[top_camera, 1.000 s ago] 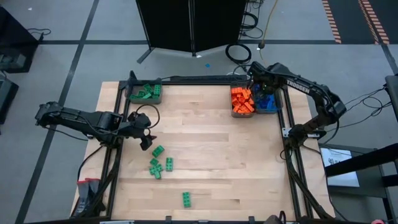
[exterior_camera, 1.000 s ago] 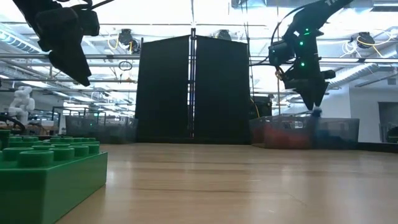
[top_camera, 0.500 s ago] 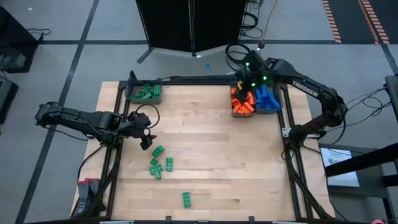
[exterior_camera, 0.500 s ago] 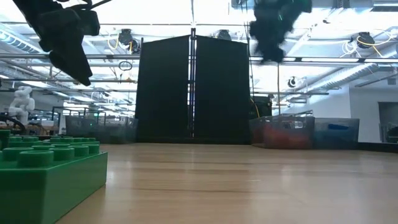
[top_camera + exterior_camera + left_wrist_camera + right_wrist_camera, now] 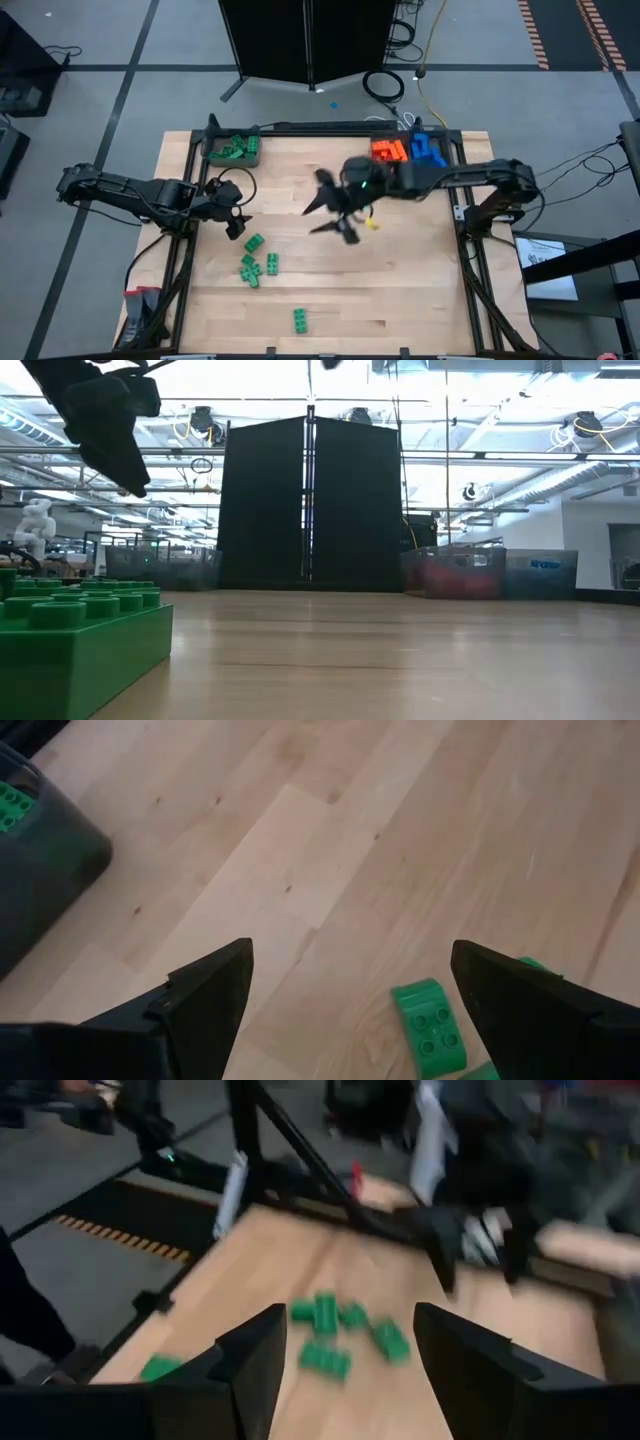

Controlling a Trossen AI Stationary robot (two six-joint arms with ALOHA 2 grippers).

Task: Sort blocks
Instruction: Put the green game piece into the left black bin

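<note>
We look down on the pale wooden table, and the right gripper is out over its middle, dark fingers spread apart with nothing between them. In its own wrist view we see those two fingers standing well apart, empty, pointing towards a loose cluster of small green studded plastic bricks lying on the wood.

Over at the left edge, the left gripper hangs above the table with its jaws wide and bare. Through its wrist camera one green brick lies on the boards between its fingers, not touched by either.

We count the loose green bricks from above: a small group just beside the left gripper and one more green brick alone near the front edge. At the back left corner a grey rectangular bin holds green bricks. At the back right, a bin of orange bricks sits touching a bin of blue bricks.

From table height, a big green brick fills the near left corner, and the left arm hangs dark above it.
</note>
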